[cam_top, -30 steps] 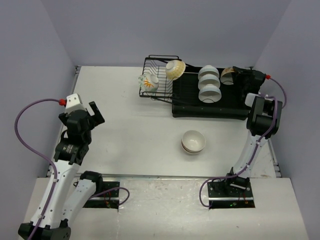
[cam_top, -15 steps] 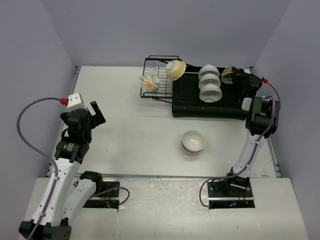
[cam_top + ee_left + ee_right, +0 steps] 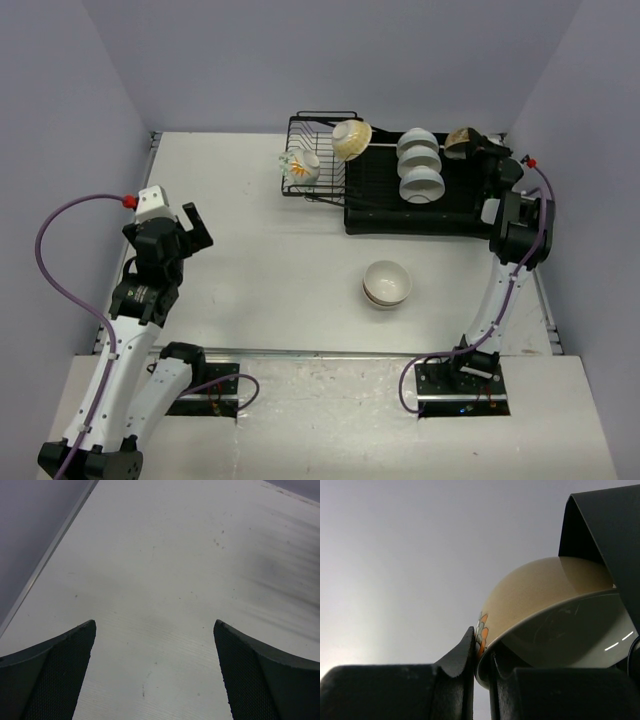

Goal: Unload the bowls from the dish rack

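We see the white bench (image 3: 250, 260) boxed in by pale lavender walls (image 3: 80, 120) on its left, right and far sides. Its widest stretch of plain surface lies left of and nearer than the black wire dish rack (image 3: 318, 150). The flat black drainer tray (image 3: 385, 215) joined to the dish rack's right side runs almost to the bench's right edge, close under the wall there. Nearer than the dish rack and well apart from it, a stack of white brown-banded bowls (image 3: 387, 283) sits upright on the bench.

The right hand (image 3: 480, 152) is closed narrow on a tan ceramic bowl (image 3: 458, 140) at the tray's far right end, the bowl farthest from the dish rack. In the right wrist view its fingers (image 3: 465, 650) pinch the tilted rim, and an orange flower mark shows beside one tip. We cannot tell whether this bowl rests on the tray or hangs free. The right arm rises from its base and reaches far back, with the wrist turned left toward the dish rack.

The left hand (image 3: 190, 228) stands wide open, holding nothing, over bench surface well left of the dish rack. Its arm is raised and bent.

Three plain white bowls (image 3: 418, 165) stand in a row just right of the dish rack. A cream-yellow bowl (image 3: 350, 138) leans at its far right corner. A flower-patterned bowl (image 3: 298, 165) lies tilted at its left side.
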